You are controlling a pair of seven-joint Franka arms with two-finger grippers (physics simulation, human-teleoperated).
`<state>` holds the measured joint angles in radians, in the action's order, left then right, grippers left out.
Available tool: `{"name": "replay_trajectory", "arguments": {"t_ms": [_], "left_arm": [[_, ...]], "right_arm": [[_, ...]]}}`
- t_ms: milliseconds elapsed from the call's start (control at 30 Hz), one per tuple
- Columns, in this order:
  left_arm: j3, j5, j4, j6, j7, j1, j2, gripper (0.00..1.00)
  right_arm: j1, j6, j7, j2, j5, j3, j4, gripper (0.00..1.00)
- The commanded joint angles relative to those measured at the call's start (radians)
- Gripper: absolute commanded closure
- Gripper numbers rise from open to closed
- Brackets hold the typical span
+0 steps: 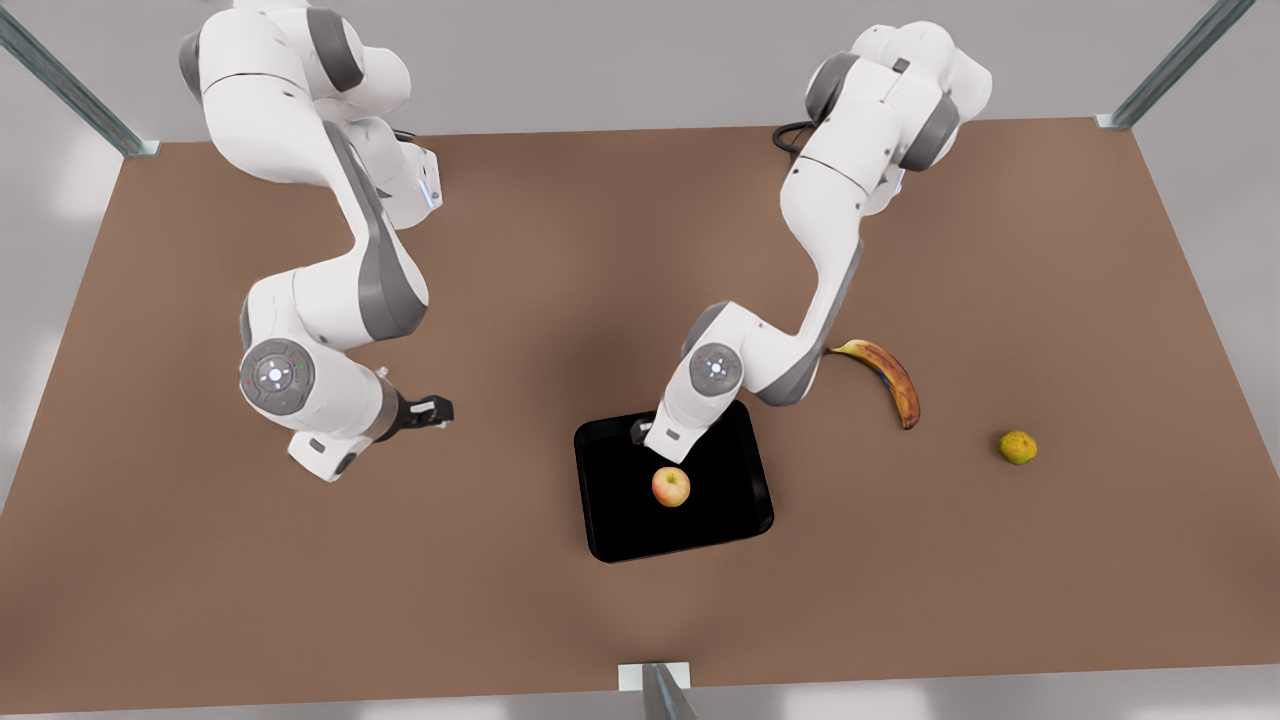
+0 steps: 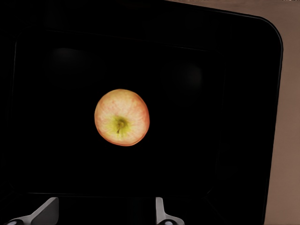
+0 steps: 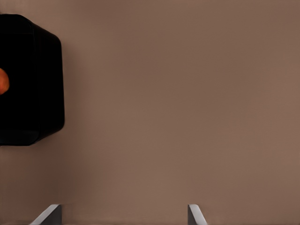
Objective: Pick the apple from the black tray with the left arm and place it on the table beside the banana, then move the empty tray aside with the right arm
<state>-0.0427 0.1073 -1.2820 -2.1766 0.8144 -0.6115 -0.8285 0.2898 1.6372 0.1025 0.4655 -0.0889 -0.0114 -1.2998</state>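
— On the table (image 1: 300,560), what room do we see?
— Bare brown all round the black tray (image 1: 735,515); banana (image 1: 893,378) at its 2 o'clock.
— And our claws?
— Left gripper (image 2: 105,213), fingers spread, hangs over the apple (image 1: 671,487) mid-tray. Right gripper (image 3: 123,216), spread too, waits at the tray's 9 o'clock.

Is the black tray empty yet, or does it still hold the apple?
Not empty: the apple lies on the black tray, near the middle. The open left gripper hovers above it, holding nothing.
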Motion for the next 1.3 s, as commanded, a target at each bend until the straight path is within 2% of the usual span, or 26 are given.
{"name": "replay_trajectory", "arguments": {"t_ms": [0, 167, 600, 667, 733, 800, 1133, 1267], "left_arm": [[0.001, -0.008, 0.001, -0.08, 0.216, -0.002, -0.015, 0.0], [0.004, -0.028, 0.018, -0.12, 0.215, -0.004, -0.049, 0.0], [0.03, -0.084, 0.104, -0.118, 0.206, -0.004, -0.104, 0.0], [0.03, -0.084, 0.121, -0.12, 0.206, -0.004, -0.121, 0.0], [0.03, -0.086, 0.135, -0.131, 0.206, -0.005, -0.141, 0.0], [0.03, -0.087, 0.147, -0.134, 0.207, -0.007, -0.15, 0.0], [0.037, -0.135, 0.182, -0.163, 0.161, -0.005, -0.201, 0.0], [0.035, -0.136, 0.182, -0.163, 0.146, -0.01, -0.209, 0.0]], "right_arm": [[0.002, 0.043, 0.071, 0.012, -0.023, -0.001, 0.0, 0.0], [0.023, 0.119, 0.105, 0.064, -0.018, 0.001, 0.0, 0.0], [0.02, 0.122, 0.106, 0.059, -0.018, -0.002, 0.01, 0.0], [0.006, 0.096, 0.105, -0.04, -0.017, -0.024, 0.011, 0.0], [0.006, -0.08, 0.069, -0.156, -0.002, -0.074, 0.001, 0.0], [0.006, -0.099, 0.013, -0.188, 0.086, -0.081, -0.029, 0.0], [0.014, -0.025, 0.025, -0.133, 0.081, -0.076, -0.026, 0.0], [0.014, 0.139, 0.042, -0.028, 0.081, -0.074, -0.013, 0.0]]}}
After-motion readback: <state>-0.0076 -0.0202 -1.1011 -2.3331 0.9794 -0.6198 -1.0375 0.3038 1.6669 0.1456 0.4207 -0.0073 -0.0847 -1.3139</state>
